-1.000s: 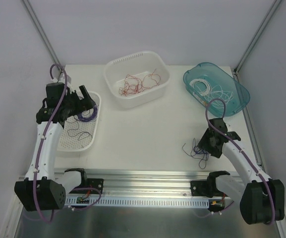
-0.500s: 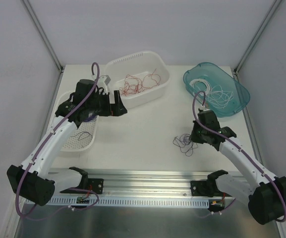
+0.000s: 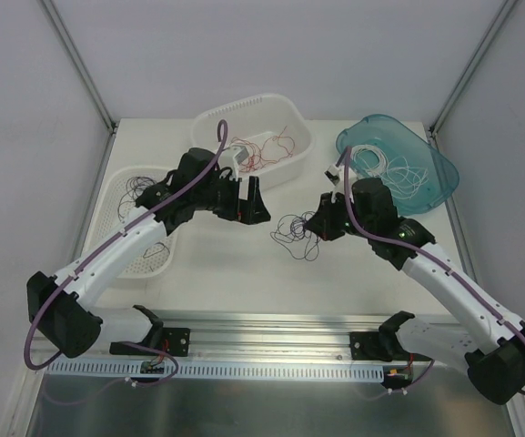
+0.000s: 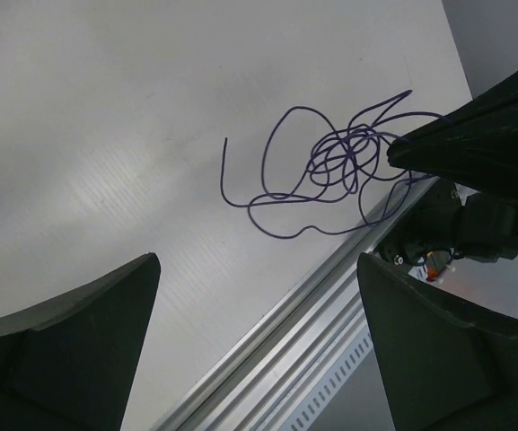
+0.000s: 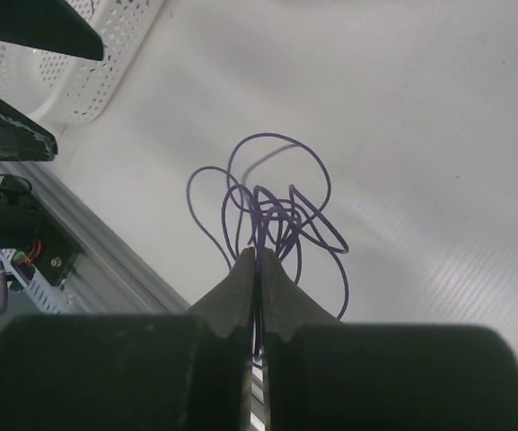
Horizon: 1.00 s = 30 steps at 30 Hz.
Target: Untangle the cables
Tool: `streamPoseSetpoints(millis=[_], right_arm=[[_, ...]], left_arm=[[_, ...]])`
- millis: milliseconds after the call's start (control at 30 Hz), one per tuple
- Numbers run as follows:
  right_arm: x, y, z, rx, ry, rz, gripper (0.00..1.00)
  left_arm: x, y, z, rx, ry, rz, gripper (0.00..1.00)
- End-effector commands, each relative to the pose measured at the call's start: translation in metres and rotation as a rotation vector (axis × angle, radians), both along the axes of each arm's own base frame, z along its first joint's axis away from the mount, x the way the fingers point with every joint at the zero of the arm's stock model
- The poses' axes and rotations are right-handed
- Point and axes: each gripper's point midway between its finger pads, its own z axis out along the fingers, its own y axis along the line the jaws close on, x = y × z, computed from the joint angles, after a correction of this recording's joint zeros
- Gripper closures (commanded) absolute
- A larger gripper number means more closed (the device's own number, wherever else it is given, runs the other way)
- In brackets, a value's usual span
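White table (image 3: pixel 244 273) fills the scene, with grey walls around it. Nearest to you, in the top view, is the metal rail (image 3: pixel 262 332) where both arms are bolted.

Over the middle of the table the two arms reach toward each other. The right gripper (image 3: pixel 319 223) has its fingers pressed together on the purple cables (image 3: pixel 291 228), a small tangle of loops. The top view does not show this grip well, but the right wrist view does: the right gripper (image 5: pixel 257 269) pinches the strands at the near side of the purple cables (image 5: pixel 272 211), and the loops spread beyond the fingertips. You cannot tell whether the lowest loops touch the table.

The left gripper (image 3: pixel 255 208) is just beside the tangle, on its left, not touching it. In the left wrist view, the left gripper (image 4: pixel 254 341) has its fingers (image 4: pixel 61 350) wide apart with nothing between them, and the purple cables (image 4: pixel 330 166) lie further out, at the tip of the right arm's dark finger (image 4: pixel 474 144).

Further left is a flat perforated tray (image 3: pixel 153 259) with a few purple wires (image 3: pixel 137 188); only its corner (image 5: pixel 106 72) shows in the right wrist view.

At the far edge, only the top view shows the white basket (image 3: pixel 244 107) holding red cables (image 3: pixel 262 150) and the teal bin (image 3: pixel 426 177) holding white cables (image 3: pixel 385 164).
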Motion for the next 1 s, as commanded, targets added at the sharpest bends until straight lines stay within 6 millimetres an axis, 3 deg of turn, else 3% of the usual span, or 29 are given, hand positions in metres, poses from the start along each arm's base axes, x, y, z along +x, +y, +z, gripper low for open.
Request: streamPoseSetpoints(millis=[0,167,500,967], right_arm=[[0.0,0.023,0.035,0.093,-0.095,0.117,0.99],[-0.007,0.036,0.05,0.145,-0.121,0.185,0.99],[-0.013,0.042,0.065,0.167,-0.168,0.252,0.99],[-0.01,0.045,0.077,0.178,-0.203,0.256,0.99]], left_arm=[[-0.002,-0.029,0.031,-0.09,-0.098,-0.097,0.08],[-0.004,-0.044,0.02,-0.09,-0.103,-0.17,0.15],[0.01,-0.052,-0.01,-0.049,-0.043,-0.148,0.37],[0.008,-0.064,-0.029,-0.067,0.043,-0.192,0.51]])
